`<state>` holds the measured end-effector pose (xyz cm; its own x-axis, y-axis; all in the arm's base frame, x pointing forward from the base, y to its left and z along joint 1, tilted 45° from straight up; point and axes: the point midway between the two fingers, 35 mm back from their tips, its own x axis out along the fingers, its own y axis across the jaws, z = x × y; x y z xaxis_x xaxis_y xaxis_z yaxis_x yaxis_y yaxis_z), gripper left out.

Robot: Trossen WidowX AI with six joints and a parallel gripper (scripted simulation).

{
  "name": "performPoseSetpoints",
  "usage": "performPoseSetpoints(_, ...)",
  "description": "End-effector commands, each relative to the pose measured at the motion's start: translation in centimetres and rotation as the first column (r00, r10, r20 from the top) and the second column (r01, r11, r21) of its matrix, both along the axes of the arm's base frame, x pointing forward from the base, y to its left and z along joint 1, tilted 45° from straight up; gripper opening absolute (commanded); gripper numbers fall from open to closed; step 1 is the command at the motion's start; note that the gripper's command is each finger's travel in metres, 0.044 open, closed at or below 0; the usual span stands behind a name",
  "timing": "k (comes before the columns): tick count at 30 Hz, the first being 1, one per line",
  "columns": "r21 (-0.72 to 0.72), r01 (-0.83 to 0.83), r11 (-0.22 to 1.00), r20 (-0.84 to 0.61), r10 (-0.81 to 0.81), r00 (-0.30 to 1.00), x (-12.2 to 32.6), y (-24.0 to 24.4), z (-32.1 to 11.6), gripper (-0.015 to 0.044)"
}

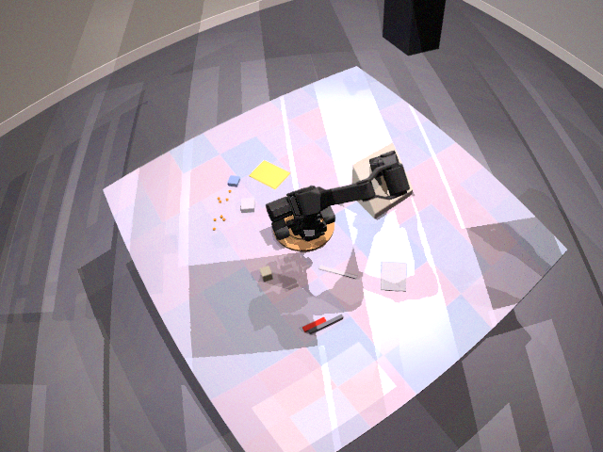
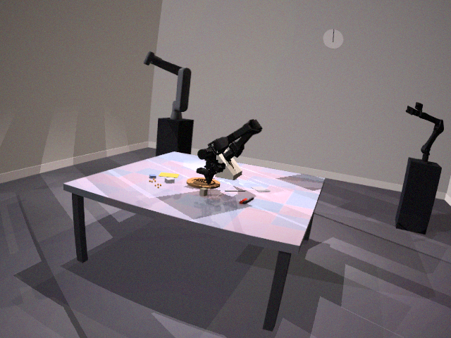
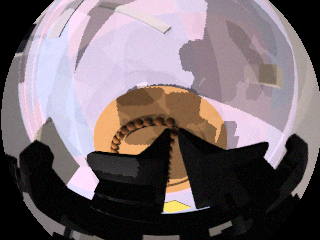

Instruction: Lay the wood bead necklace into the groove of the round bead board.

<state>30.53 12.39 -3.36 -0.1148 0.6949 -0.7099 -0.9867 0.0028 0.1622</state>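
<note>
The round orange-brown bead board [image 1: 302, 247] [image 2: 192, 184] [image 3: 106, 131] lies flat on the table beneath my gripper. The dark wood bead necklace [image 3: 148, 121] lies on it. One stretch curves around the board's left and far side, apparently along the groove; whether it is seated I cannot tell. Another strand runs from the fingertips down behind the fingers. Groove shows bare right of the fingers. My gripper [image 3: 174, 132] [image 2: 209, 182] points down low over the board, its fingertips nearly together on the necklace. The fingers hide the necklace's near part; the arm hides much of the board in the top view.
A tan block [image 1: 266, 273] [image 3: 270, 74], a thin rod [image 1: 337, 272], a pale square [image 1: 393, 276] and red and grey bars [image 1: 314, 324] lie around the board. Beyond are a white box [image 1: 247, 204], blue block [image 1: 234, 181], yellow sheet [image 1: 268, 173] and several orange bits. The arm's beige base [image 1: 382, 209] stands nearby.
</note>
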Motion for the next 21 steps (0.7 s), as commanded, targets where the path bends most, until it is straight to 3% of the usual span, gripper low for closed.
performPoseSetpoints(1,0.0,0.0,1.0,0.001,0.0,1.0,0.0,0.0,0.0,0.0)
performPoseSetpoints(21,0.003,0.001,1.0,-0.008,-0.001,1.0,1.0,0.2,0.9,0.0)
